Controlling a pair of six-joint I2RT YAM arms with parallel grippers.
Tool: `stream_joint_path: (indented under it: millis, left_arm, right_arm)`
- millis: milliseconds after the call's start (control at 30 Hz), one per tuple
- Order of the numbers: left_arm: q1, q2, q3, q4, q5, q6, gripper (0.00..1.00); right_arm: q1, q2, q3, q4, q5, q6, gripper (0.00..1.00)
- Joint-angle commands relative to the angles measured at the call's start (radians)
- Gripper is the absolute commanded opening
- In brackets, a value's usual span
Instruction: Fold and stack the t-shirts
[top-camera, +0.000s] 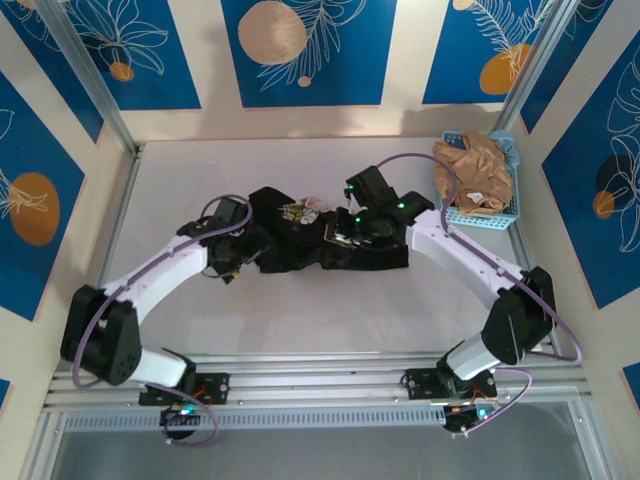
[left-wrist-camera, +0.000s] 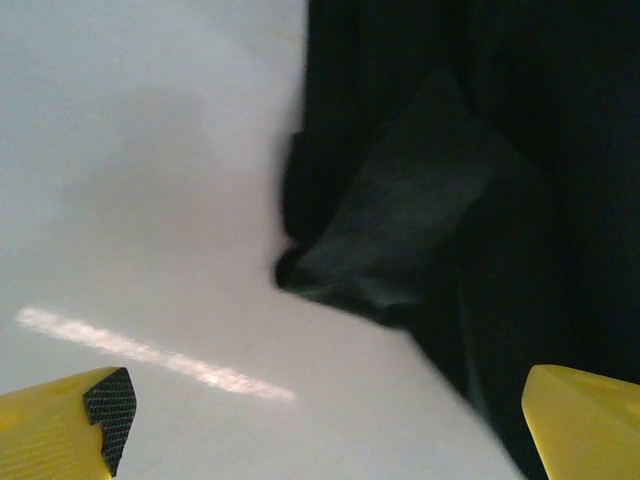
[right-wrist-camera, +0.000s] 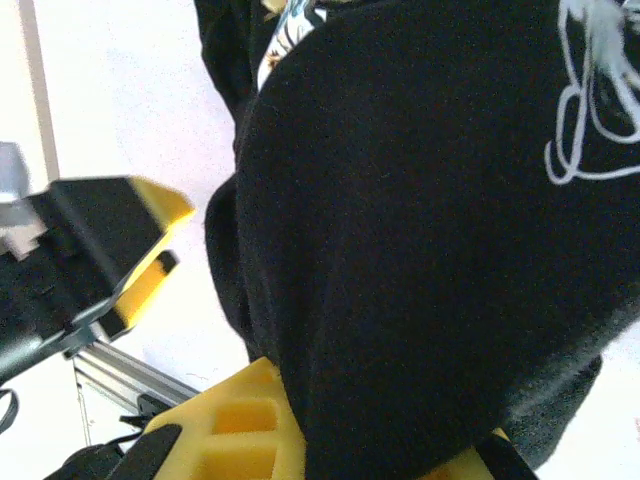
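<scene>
The black t-shirt (top-camera: 300, 245) lies crumpled in the middle of the table, a bit of its rose print (top-camera: 305, 208) showing at the top. My left gripper (top-camera: 230, 260) is at the shirt's left edge; in the left wrist view it (left-wrist-camera: 330, 430) stands open over bare table, and the black cloth (left-wrist-camera: 450, 200) lies just ahead and to the right. My right gripper (top-camera: 347, 230) is on the shirt's right half, and it (right-wrist-camera: 370, 450) is shut on a fold of the black t-shirt (right-wrist-camera: 430, 220). The tan-brown t-shirt (top-camera: 475, 172) is bunched in the basket.
A light blue perforated basket (top-camera: 490, 215) stands at the back right corner of the white table (top-camera: 180, 180). Metal rails run along the table's sides and its near edge (top-camera: 320, 380). In the right wrist view the left arm's gripper (right-wrist-camera: 110, 250) is close by at the left.
</scene>
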Motion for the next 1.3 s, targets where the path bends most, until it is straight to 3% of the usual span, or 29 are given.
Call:
stream_joint_path:
  millis: [0, 100, 233, 400, 500, 567, 633, 767, 1000, 1100, 1267]
  left_arm:
    - [-0.029, 0.073, 0.119, 0.067, 0.109, -0.087, 1.0]
    - [-0.089, 0.081, 0.239, -0.046, 0.019, -0.055, 0.99]
    - [-0.112, -0.005, 0.308, -0.26, -0.252, -0.051, 0.92]
    - [-0.112, -0.142, 0.302, -0.312, -0.439, 0.069, 0.87]
    - [-0.112, -0.212, 0.27, -0.319, -0.461, 0.164, 0.83]
    - [-0.113, -0.258, 0.224, -0.282, -0.421, 0.25, 0.82]
    - [-0.124, -0.287, 0.169, -0.208, -0.336, 0.348, 0.78]
    - [-0.254, -0.234, 0.124, -0.132, -0.282, 0.544, 0.8]
    - [-0.546, 0.158, 0.307, -0.079, -0.468, 0.795, 0.92]
    - [-0.586, 0.349, 0.44, -0.08, -0.497, 0.839, 1.0]
    - [-0.607, 0.592, 0.633, -0.086, -0.482, 0.892, 1.0]
  right_arm:
    - [-0.02, -0.035, -0.009, -0.026, 0.002, -0.042, 0.0]
    - [-0.012, -0.002, 0.057, -0.018, -0.04, -0.126, 0.0]
    - [0.047, 0.158, 0.228, -0.016, -0.13, -0.187, 0.0]
    - [0.147, 0.436, 0.497, -0.06, -0.229, -0.206, 0.02]
    - [0.144, 0.532, 0.599, -0.109, -0.255, -0.187, 0.4]
    - [0.12, 0.488, 0.556, -0.073, -0.229, -0.157, 0.63]
    - [0.08, 0.417, 0.483, -0.044, -0.215, -0.118, 0.78]
    - [-0.034, 0.211, 0.26, -0.019, -0.124, -0.044, 0.79]
    - [-0.343, -0.198, -0.124, -0.088, -0.057, 0.055, 0.78]
    - [-0.47, -0.336, -0.188, -0.172, -0.049, 0.055, 0.78]
    - [-0.627, -0.506, -0.237, -0.255, -0.086, 0.054, 0.78]
